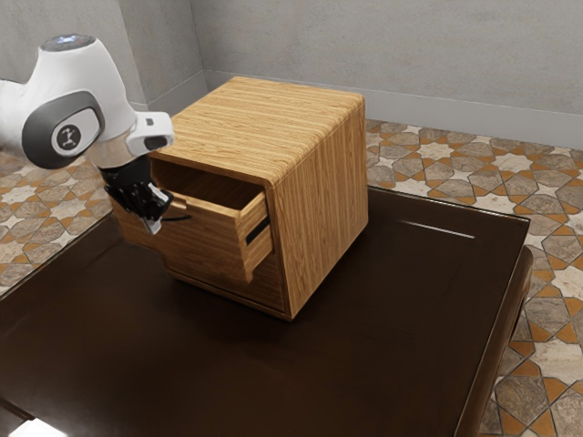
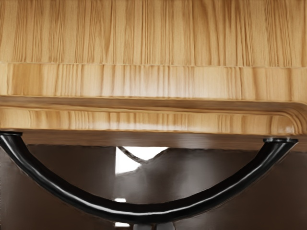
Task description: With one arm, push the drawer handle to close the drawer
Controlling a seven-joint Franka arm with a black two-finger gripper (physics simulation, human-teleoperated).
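The wooden cabinet (image 1: pixel 321 182) has its upper drawer (image 1: pixel 211 238) pulled out, with the dark inside showing behind the drawer front. A thin black handle (image 1: pixel 180 218) curves out from that front. Right at the handle is my gripper (image 1: pixel 153 224), shut and tilted downward, on the outer side of the drawer front. From the wrist view, the handle (image 2: pixel 144 211) arcs below the wooden drawer edge (image 2: pixel 144 120), and the tips of my gripper (image 2: pixel 154 226) sit side by side at the middle of its curve. Whether they touch it I cannot tell.
A dark brown table (image 1: pixel 383 300) carries the cabinet, its surface extending in front and toward the exterior view's right. Below the open drawer is the cabinet's lower front (image 1: pixel 269 284). Grey walls (image 1: pixel 437 64) and a patterned tile floor (image 1: pixel 537 364) surround the table.
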